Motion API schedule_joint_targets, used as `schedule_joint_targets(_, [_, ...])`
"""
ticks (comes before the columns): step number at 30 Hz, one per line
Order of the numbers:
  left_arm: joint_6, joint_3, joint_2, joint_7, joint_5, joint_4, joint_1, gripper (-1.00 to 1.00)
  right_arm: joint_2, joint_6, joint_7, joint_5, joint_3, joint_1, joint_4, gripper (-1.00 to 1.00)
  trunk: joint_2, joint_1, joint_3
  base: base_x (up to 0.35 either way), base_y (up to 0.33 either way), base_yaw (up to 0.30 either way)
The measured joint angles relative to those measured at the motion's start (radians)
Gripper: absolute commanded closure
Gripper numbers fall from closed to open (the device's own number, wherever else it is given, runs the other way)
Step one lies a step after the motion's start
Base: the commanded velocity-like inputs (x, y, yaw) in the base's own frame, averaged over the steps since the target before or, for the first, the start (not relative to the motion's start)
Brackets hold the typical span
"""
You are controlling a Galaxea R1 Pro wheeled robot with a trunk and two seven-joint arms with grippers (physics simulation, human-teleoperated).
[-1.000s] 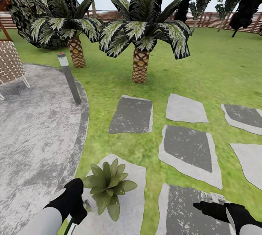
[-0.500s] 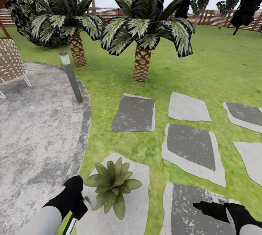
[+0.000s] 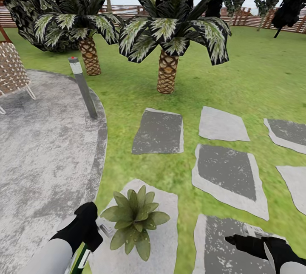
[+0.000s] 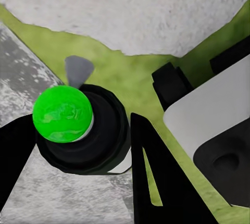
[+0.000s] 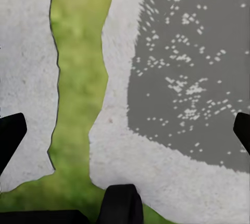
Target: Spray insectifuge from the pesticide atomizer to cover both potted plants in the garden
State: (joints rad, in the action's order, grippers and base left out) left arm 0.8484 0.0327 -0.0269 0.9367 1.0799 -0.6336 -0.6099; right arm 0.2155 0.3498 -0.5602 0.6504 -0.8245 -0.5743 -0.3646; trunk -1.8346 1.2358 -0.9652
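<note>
A potted plant point(image 3: 135, 221), a low rosette of green leaves, stands on a pale stepping stone point(image 3: 163, 240) at the near edge of the head view. My left gripper point(image 3: 93, 235) hangs just to its left, shut on the pesticide atomizer point(image 3: 104, 230), whose pale nozzle end points toward the leaves. In the left wrist view the atomizer point(image 4: 83, 135) is a dark round body with a bright green ball, held between the black fingers point(image 4: 151, 172) of the left gripper point(image 4: 78, 153). My right gripper point(image 3: 236, 240) hovers open over a dark stone; in its own view the right gripper point(image 5: 125, 130) holds nothing.
Two scaly-trunked palms point(image 3: 168, 74) point(image 3: 90, 59) stand on the lawn ahead. A grey bollard light point(image 3: 83, 89) marks the edge of the round patio point(image 3: 38, 151), with a woven chair point(image 3: 12, 72) at far left. Stepping stones point(image 3: 158, 131) spread right; a brown fence point(image 3: 250, 19) closes the back.
The whole view has drifted: palms, stones and plant sit slightly further right in the picture. Both grippers keep their places in the frame, the left still shut on the atomizer.
</note>
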Motion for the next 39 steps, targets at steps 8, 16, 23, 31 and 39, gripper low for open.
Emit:
schedule_joint_targets(8, [-0.002,0.003,0.001,0.000,0.001,0.001,0.001,1.00,0.000,0.000,0.000,0.000,0.000,0.000,-0.001,-1.00,0.000,0.000,-0.001,0.005,0.004,0.000])
schedule_joint_targets(16, [-0.003,0.006,0.005,0.001,0.002,0.008,0.003,1.00,0.000,0.000,0.000,0.000,0.000,0.000,0.000,-1.00,0.000,0.000,-0.013,0.000,0.000,0.000])
schedule_joint_targets(23, [-0.005,0.006,0.005,0.003,0.002,0.008,0.003,1.00,0.000,0.000,0.000,0.000,0.000,0.000,0.000,-1.00,0.000,0.000,-0.021,0.000,0.000,0.000])
schedule_joint_targets(31, [-0.007,0.004,0.005,0.002,0.001,0.076,0.003,1.00,-0.002,0.000,-0.005,0.000,0.000,0.000,0.000,-1.00,0.000,0.000,-0.023,0.000,0.000,0.000])
schedule_joint_targets(39, [-0.004,0.003,0.005,0.002,0.000,-0.043,0.003,1.00,0.000,0.000,-0.002,0.000,0.000,0.000,-0.002,-1.00,0.000,0.000,-0.034,0.000,0.000,0.000])
